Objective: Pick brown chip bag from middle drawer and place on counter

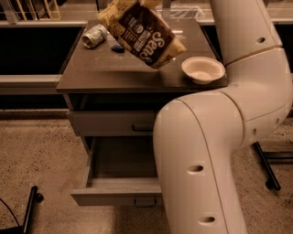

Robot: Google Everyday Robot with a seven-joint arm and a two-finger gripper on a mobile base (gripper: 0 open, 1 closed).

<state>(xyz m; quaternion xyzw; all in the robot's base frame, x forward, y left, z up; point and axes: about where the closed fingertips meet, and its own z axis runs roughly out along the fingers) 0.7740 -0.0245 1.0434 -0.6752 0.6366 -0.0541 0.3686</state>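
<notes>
The brown chip bag (143, 33), dark brown with cream ends and white lettering, hangs tilted in the air above the middle of the counter (105, 73). My gripper (145, 2) is at the top edge of the camera view, mostly cut off, holding the bag by its upper end. The middle drawer (114, 192) stands pulled open below, and the part of its inside that shows is bare. My white arm (215, 151) covers the drawer's right part.
A white bowl (203, 69) sits at the counter's right edge. A pale can (94, 35) lies at the back left, with a small dark-blue wrapper (117, 47) beside it. The upper drawer (114, 123) is shut. A black stand leg (29, 205) is on the floor at left.
</notes>
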